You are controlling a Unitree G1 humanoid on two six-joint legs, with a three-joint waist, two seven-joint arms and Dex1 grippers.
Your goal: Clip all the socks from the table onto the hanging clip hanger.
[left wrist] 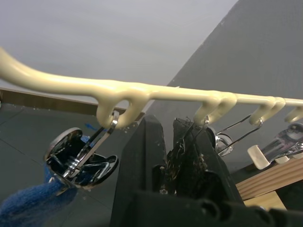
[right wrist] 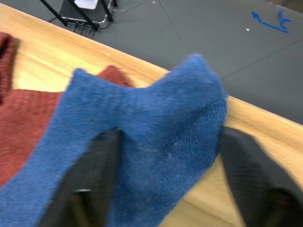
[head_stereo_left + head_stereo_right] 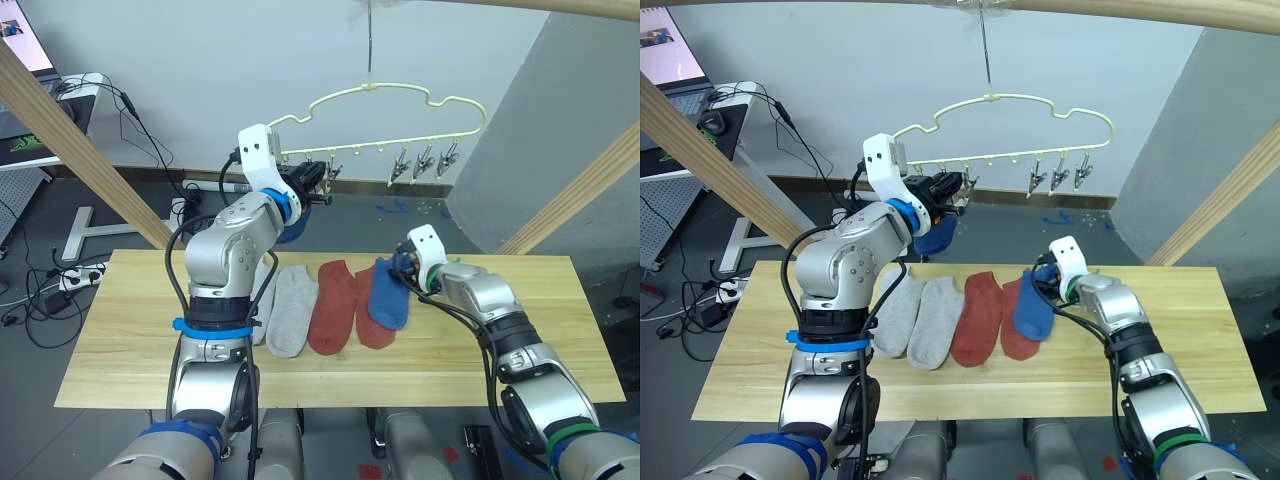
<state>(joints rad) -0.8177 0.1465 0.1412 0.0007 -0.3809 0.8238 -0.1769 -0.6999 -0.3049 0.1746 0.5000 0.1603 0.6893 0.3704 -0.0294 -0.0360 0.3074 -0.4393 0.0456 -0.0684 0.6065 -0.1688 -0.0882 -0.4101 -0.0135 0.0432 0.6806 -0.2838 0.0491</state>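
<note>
Cream-yellow wire clip hanger (image 3: 400, 105) hangs by its hook above the far edge of the table (image 3: 120, 340), metal clips dangling along its lower bar. Left gripper (image 3: 312, 185) is raised to the hanger's left end; in the left wrist view its black fingers (image 1: 142, 156) stand close together, pinched on a clip (image 1: 201, 124) just under the bar. Beside them another clip (image 1: 80, 158) hangs from its loop with blue fabric caught in it. A blue sock (image 3: 936, 235) hangs there below the left gripper.

On the light wood table lie, left to right, two light grey socks (image 3: 291, 308), two rust-red socks (image 3: 333, 304) and a second blue sock (image 3: 388, 295), side by side, partly overlapping. This blue sock lies over the edge of the right-hand red one.

Right gripper (image 3: 403, 268) is low at the table, at that blue sock's far end. Right wrist view: fingers (image 2: 92, 175) apart, one on each side of the sock's raised cuff (image 2: 156, 123), fabric bunched between them.
</note>
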